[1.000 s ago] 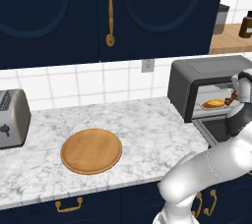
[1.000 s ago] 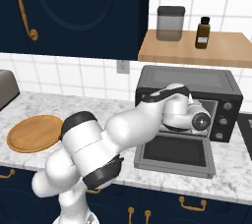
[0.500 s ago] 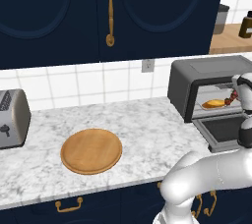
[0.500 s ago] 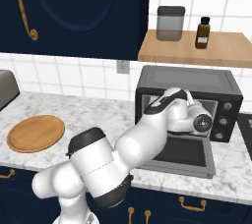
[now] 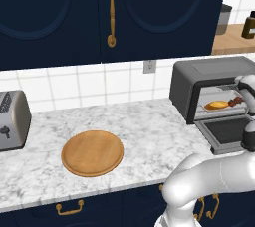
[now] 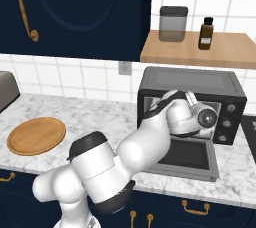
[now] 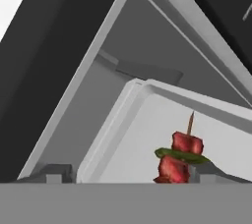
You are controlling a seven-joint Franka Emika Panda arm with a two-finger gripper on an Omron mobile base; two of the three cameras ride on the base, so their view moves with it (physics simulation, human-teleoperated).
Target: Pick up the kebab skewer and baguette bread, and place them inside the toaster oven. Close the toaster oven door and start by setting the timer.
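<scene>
Item: gripper (image 7: pixel 125 176), at the mouth of the toaster oven (image 6: pixel 192 103). Fingers (image 7: pixel 51 174) spread wide, nothing clamped between them.

Item: kebab skewer (image 7: pixel 179 156), red meat chunks with a green piece. Lies on the pale tray (image 7: pixel 118 139) between the two fingertips, nearer the right-hand one; whether that tip touches the meat is unclear from this close angle.

Item: baguette bread (image 5: pixel 217 105), on the oven rack, just beside the skewer.

Item: toaster oven door (image 6: pixel 187 158), dropped flat, open.

Handling note: draw the hand straight back along its own axis with the fingers wide, so neither tip drags the skewer off the tray; clear the door edge before reaching under to lift it.
</scene>
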